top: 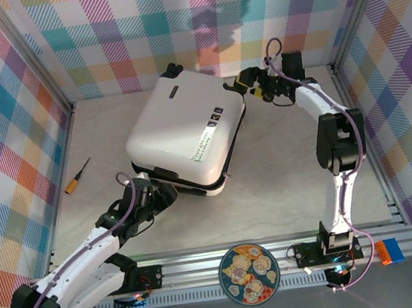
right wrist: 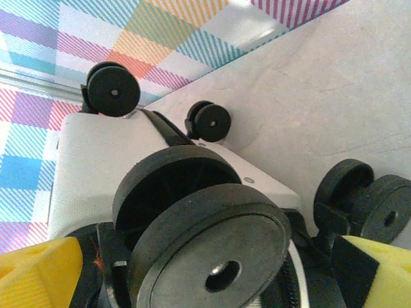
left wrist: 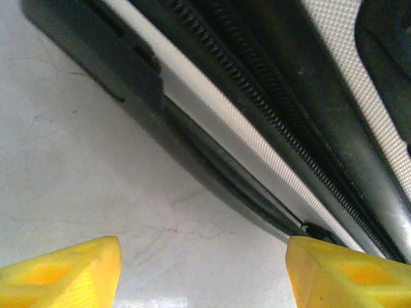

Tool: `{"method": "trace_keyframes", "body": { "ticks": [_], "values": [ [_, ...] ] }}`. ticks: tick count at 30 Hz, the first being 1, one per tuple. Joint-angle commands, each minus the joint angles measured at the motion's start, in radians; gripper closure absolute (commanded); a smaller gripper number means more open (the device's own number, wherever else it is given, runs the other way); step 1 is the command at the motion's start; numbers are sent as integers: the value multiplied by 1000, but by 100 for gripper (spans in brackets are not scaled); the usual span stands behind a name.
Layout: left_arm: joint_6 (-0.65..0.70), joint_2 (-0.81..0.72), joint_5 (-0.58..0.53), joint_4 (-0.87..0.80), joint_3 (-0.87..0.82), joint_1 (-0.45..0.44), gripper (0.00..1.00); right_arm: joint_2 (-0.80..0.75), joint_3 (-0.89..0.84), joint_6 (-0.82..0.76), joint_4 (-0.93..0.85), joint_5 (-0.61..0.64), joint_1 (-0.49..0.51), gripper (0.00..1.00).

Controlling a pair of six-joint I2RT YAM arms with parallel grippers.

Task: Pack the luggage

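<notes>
My left gripper [top: 158,193] sits low at the suitcase's 7 o'clock corner. Its yellow fingertips [left wrist: 64,273] stand apart with only bare table between them, so it is released and grasping nothing. Just ahead of it in the left wrist view runs the suitcase's black zipper band [left wrist: 270,109], with a strip of white shell beside it.

My right gripper [top: 241,83] is at the suitcase's 2 o'clock corner, spread wide. In the right wrist view a black wheel [right wrist: 212,250] sits between its fingers [right wrist: 38,273], with a gap on each side (I can't tell whether either finger brushes it). It is not clenched on anything. Three more wheels show beyond.

The luggage [top: 188,130] lies flat in the middle of the table [top: 286,181], white shell up, turned so its wheeled end points toward 1 o'clock and its near edge toward 7 o'clock.

Further out, a screwdriver [top: 77,176] with an orange handle lies at the table's 9 o'clock, well apart from the suitcase. A round patterned plate [top: 249,274] rests on the metal rail [top: 183,267] at 6 o'clock, between the two arm bases.
</notes>
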Motion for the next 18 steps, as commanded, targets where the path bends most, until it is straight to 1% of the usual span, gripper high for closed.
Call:
{"method": "trace_keyframes", "body": {
  "ticks": [1,6,9,15,18],
  "values": [
    [-30,49,1,132,-20,-10,31,24,32,45,69,-80,-1,1],
    [-52,153,-6,236,-22,-11,32,21,-2,65,115,-115,-1,3],
    [-70,192,-30,262,-22,-11,37,17,-19,74,137,-134,-1,6],
    [-90,225,-123,232,-23,-11,55,14,-57,104,195,-172,-2,14],
    [-80,258,-157,216,-11,-11,58,15,-70,103,202,-185,-1,16]
  ]
}}
